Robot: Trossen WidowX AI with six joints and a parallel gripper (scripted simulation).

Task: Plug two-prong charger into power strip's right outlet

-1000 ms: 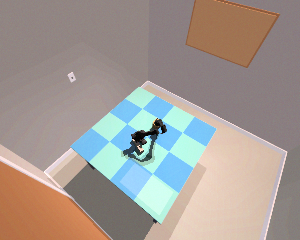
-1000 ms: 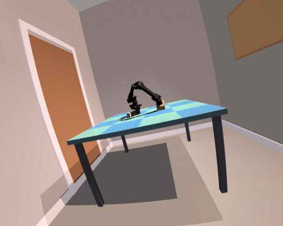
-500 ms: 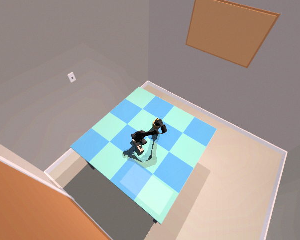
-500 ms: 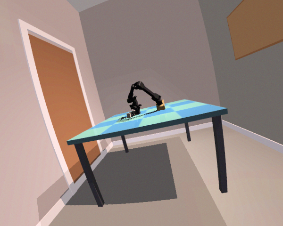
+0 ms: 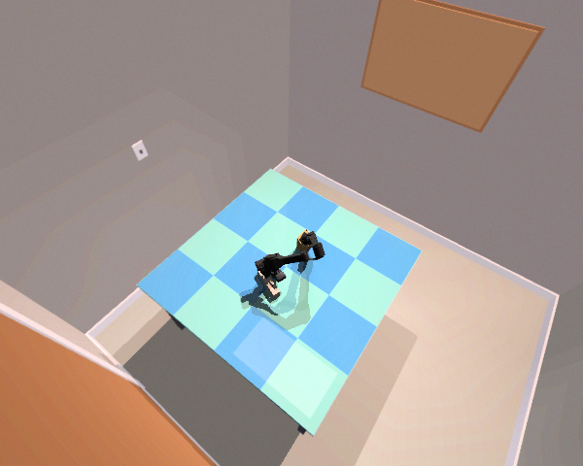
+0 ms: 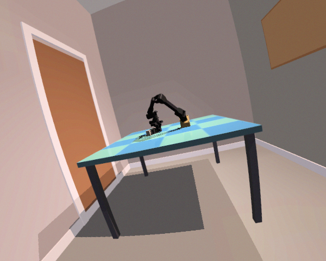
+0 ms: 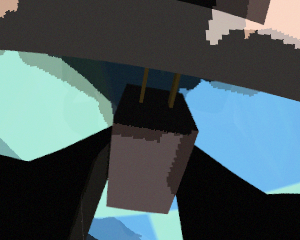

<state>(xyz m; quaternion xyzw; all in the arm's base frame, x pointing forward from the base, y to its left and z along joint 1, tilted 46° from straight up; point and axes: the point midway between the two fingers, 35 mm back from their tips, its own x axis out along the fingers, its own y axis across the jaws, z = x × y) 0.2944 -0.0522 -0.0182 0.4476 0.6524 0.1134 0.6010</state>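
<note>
1. In the wrist view the charger (image 7: 149,154) is a dark, boxy block whose long axis runs away from the camera, in line with the gripper (image 7: 146,180).
2. Its two brass prongs (image 7: 158,88) point forward, toward the strip (image 7: 150,20), which fills the top of that view as a wide dark-grey bar.
3. The prongs stand side by side and parallel; their tips meet the strip's lower edge, and whether they are inside a slot cannot be told.
4. The prong end leans slightly right of the block's rear end.
5. The charger sits squarely between the two black fingers, which flank its rear half on either side.
6. The gripper is clamped on the charger, at a medium spread set by the block's width.
7. In the top view the gripper (image 5: 270,275) is low over the table (image 5: 201,246), near its middle, a little toward the edge nearest the door (image 5: 55,401).
8. The pale strip (image 5: 270,286) lies just beneath it there, pointing toward that same edge.
9. In the exterior view the arm (image 6: 165,105) arches from its tan base (image 6: 185,122) and comes down at the strip (image 6: 149,131); the charger is too small to make out there.
</note>
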